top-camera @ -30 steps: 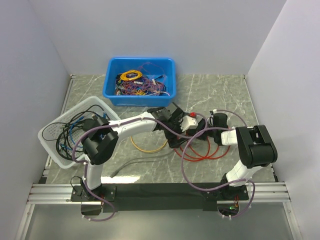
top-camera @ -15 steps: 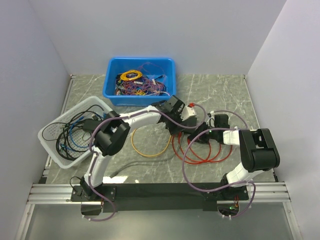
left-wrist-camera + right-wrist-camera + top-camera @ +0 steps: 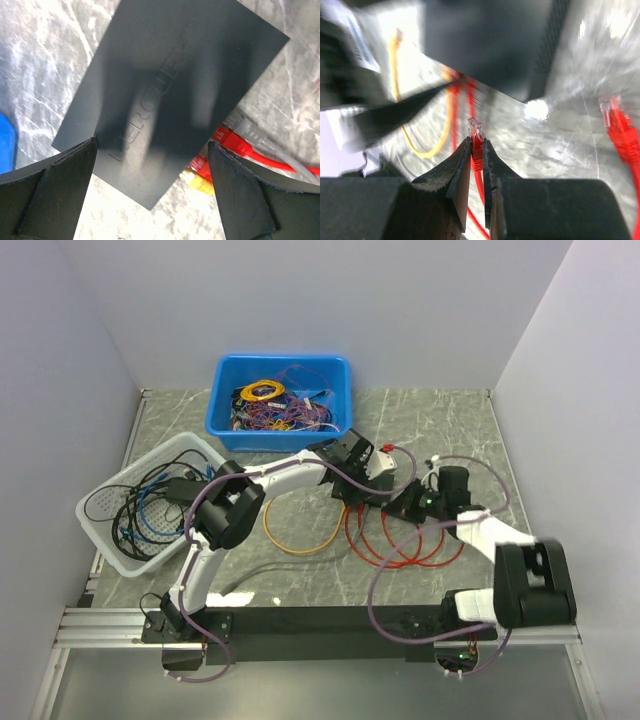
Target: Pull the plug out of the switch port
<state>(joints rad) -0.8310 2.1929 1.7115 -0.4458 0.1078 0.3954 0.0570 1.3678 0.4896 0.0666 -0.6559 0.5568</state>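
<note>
The left gripper (image 3: 151, 145) is hovering with its fingers spread wide, and the black switch (image 3: 170, 85) is lying flat directly below and between them. Other plugs (image 3: 227, 140), red, yellow and grey, are sitting against the switch's edge beside its right finger. The right gripper (image 3: 476, 152) is pinching a red plug (image 3: 475, 131) between its tips, apart from the switch just ahead.

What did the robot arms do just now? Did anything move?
The left gripper, open, slid away toward the blue bin and hangs over the switch. The elbow of the right arm swung back toward the near edge, while the right gripper hardly shifted; it is shut on a red plug that is out of the switch. The blue bin, white basket and yellow cable stayed put.
</note>
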